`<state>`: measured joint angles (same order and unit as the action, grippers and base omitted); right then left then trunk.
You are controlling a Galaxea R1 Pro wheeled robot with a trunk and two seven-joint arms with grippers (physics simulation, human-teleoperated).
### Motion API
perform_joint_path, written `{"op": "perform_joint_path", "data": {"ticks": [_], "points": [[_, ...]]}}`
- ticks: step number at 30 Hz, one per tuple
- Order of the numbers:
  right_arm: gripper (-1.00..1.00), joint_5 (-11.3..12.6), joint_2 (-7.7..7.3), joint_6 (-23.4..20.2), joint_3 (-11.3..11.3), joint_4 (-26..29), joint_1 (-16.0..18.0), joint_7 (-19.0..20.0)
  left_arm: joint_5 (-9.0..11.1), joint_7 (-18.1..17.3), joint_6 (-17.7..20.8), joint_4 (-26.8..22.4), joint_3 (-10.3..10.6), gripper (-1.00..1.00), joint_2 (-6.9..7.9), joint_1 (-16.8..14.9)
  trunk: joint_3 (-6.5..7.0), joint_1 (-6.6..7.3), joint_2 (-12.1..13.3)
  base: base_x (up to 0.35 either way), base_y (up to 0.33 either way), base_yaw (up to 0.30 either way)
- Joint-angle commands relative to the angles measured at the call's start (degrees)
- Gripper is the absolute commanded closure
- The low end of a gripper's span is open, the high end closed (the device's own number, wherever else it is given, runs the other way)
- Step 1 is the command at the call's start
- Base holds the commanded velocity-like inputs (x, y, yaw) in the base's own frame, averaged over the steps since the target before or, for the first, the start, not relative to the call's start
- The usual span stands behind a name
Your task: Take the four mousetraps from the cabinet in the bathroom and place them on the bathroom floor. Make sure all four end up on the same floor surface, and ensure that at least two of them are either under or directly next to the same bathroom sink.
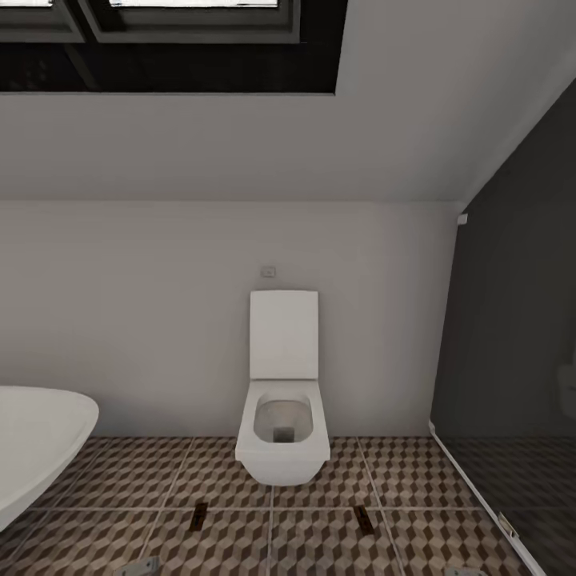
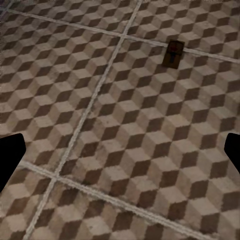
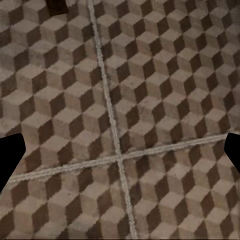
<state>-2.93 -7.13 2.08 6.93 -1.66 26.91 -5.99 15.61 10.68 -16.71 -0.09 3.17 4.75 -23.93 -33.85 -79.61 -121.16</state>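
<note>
Two mousetraps lie on the tiled floor (image 1: 320,544) before a white toilet (image 1: 282,424).
One mousetrap (image 1: 199,516) sits left of the toilet and the other mousetrap (image 1: 362,518) right of it, well apart, each flat on the cube-pattern tiles; a bathtub (image 1: 36,440) curves in at the left. Left gripper (image 2: 120,150) and right gripper (image 3: 120,150) both hang spread wide above bare tiles, holding nothing.

The white bathtub (image 1: 36,448) is cut by the head view's left edge, a dark mousetrap (image 3: 57,5) by the right wrist picture's edge, and both grippers' black fingers (image 2: 10,160) show only as tips at the frame sides.
</note>
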Motion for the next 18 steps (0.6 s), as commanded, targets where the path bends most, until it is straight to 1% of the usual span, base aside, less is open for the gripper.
{"op": "perform_joint_path", "data": {"ticks": [1, 14, 18], "points": [[-1.0, -0.3, 0.0, 0.2, 0.4, -0.2, -0.1, -0.1, 0.4, 0.1, -0.1, 0.0, 0.3, -1.0, 0.0, 0.0, 0.12, 0.24, 0.4, 0.0, 0.0, 0.0], [-1.0, -0.3, 0.06, 0.2, 0.4, -0.2, -2.1, -0.1, 0.3, 0.1, 0.0, 0.0, 0.3, -1.0, -0.07, 1.4, 2.45, 3.09, 5.6, 0.0, 0.0, 0.0], [-1.0, -0.3, 0.14, 0.2, 0.4, -0.2, -3.1, -0.1, 0.3, 0.1, 0.8, 0.0, 0.3, -1.0, -0.08, 2.4, 3.17, 3.97, 7.2, 0.0, 0.0, 0.0]]}}
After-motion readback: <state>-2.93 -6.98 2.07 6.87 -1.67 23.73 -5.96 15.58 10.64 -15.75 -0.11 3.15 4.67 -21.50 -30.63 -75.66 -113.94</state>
